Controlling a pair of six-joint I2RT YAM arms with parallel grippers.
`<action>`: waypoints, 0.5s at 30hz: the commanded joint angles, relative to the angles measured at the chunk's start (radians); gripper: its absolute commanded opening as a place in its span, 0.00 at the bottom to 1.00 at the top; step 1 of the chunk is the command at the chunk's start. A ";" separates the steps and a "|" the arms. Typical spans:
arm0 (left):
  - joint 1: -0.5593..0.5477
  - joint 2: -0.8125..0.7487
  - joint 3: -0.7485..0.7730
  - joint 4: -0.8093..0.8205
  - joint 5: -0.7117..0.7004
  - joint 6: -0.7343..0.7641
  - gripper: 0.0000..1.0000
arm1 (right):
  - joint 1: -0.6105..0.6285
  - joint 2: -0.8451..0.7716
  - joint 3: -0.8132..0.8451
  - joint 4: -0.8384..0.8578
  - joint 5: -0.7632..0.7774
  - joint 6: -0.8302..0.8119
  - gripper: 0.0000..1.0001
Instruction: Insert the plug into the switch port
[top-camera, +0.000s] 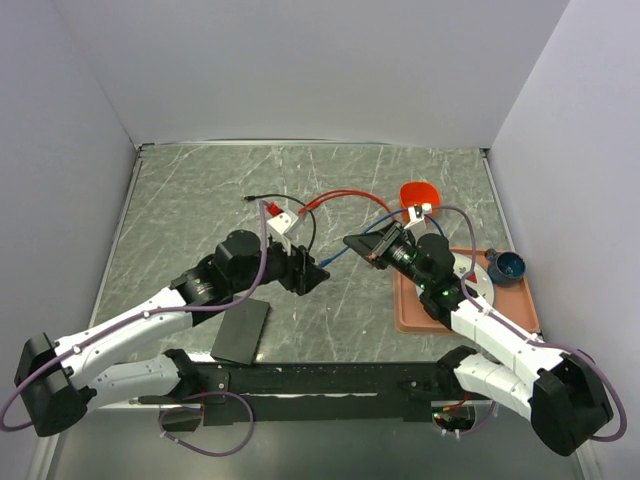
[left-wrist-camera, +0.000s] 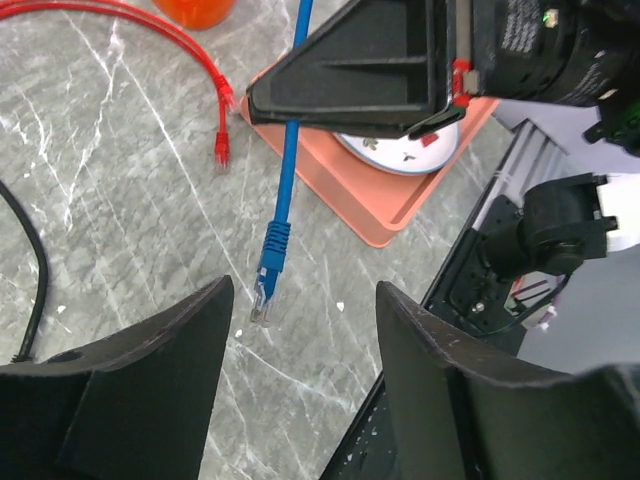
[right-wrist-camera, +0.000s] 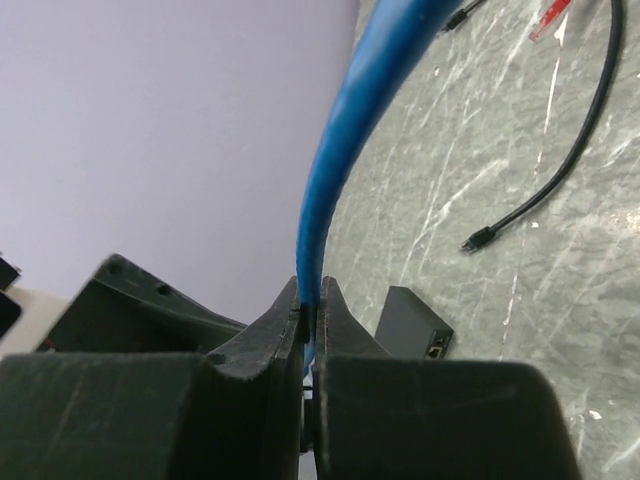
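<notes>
Plug (left-wrist-camera: 262, 300) of the blue cable (top-camera: 335, 256) hangs well above the surface (top-camera: 190, 200), with its clear tip pointing toward the left gripper (left-wrist-camera: 305, 298). That gripper is released, and its jaws stand wide on either side of the plug. The right gripper (right-wrist-camera: 308, 300) is clenched on the blue cable further up its length and holds it taut above the surface.

The step in hand appears to be a hand-over. The left gripper should close on the blue boot just behind the clear tip, square to its flat sides, so that the latch and contacts are left free. The right gripper should let go only once that grip is firm.

The switch (top-camera: 242, 332) lies flat near the front edge of the surface, beside the left forearm. A switch port (right-wrist-camera: 435, 350) shows on its narrow face. The plug must be turned to face that port and pushed in level.

Room is tight. The salmon tray (left-wrist-camera: 370, 205) edge lies just beside the cable, and the red cable (left-wrist-camera: 222, 150) and black cable (left-wrist-camera: 30, 270) lie near. Open surface lies toward the switch.
</notes>
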 joint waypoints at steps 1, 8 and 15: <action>-0.045 0.038 0.018 0.025 -0.111 0.033 0.65 | -0.020 -0.017 -0.016 0.060 -0.040 0.032 0.00; -0.078 0.116 0.050 0.028 -0.154 0.047 0.51 | -0.042 -0.031 -0.030 0.069 -0.058 0.048 0.00; -0.081 0.109 0.060 0.042 -0.169 0.045 0.23 | -0.063 -0.043 -0.039 0.061 -0.083 0.046 0.00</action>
